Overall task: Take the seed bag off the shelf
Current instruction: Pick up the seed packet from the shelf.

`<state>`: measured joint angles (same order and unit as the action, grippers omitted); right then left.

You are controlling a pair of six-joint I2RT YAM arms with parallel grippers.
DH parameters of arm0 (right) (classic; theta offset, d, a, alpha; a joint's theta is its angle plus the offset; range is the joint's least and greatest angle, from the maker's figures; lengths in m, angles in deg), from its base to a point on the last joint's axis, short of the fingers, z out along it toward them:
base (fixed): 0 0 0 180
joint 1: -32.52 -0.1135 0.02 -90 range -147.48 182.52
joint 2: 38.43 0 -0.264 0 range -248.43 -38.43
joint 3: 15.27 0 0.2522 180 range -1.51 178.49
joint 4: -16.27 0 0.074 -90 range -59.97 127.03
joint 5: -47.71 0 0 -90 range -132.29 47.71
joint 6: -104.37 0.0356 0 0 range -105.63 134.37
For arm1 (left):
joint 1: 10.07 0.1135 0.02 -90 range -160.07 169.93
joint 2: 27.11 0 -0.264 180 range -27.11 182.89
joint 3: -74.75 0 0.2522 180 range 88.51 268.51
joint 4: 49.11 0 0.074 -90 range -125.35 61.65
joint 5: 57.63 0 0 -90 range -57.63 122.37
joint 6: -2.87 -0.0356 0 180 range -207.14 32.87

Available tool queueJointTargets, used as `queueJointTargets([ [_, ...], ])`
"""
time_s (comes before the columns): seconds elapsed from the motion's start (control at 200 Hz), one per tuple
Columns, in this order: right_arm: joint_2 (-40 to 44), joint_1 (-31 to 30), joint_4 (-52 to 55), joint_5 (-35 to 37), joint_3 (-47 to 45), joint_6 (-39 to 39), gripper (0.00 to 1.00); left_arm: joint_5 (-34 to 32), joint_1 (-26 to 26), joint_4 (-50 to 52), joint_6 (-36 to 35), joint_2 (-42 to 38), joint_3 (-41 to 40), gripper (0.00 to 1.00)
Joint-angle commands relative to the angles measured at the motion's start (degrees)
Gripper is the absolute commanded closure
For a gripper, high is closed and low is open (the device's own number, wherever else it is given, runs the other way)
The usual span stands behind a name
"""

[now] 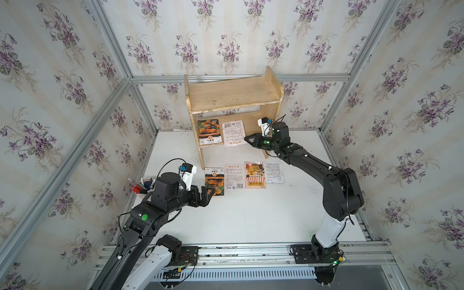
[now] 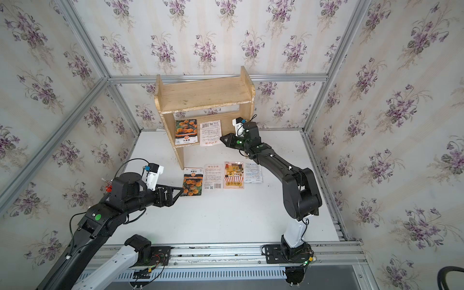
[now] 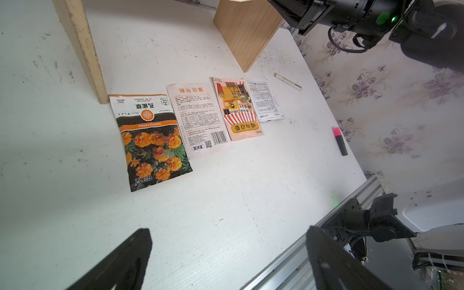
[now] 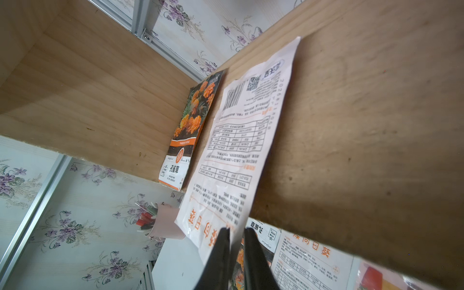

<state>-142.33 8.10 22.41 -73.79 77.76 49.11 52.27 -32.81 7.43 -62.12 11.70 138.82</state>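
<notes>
On the shelf sit one marigold bag, one white bag pinched by right end effector.

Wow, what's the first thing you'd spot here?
The wooden shelf at the back stands out, with two seed packets on its lower board. The right gripper is pinching the white packet there, beside an orange-flower packet. Four more packets lie in a row on the table in front.
</notes>
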Motion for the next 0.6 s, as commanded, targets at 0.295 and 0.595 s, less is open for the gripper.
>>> queueJointTargets([
  [0.295, 4.15, -0.01, 2.08, 3.53, -0.77, -2.30, 1.00, 0.32, 0.06, -3.16, 0.81, 0.21, -0.72, 0.00],
  [0.595, 8.95, 0.08, 1.60, 2.31, -4.49, -2.28, 1.00, 3.32, 0.06, -15.12, 9.38, 1.39, -4.66, 0.00],
])
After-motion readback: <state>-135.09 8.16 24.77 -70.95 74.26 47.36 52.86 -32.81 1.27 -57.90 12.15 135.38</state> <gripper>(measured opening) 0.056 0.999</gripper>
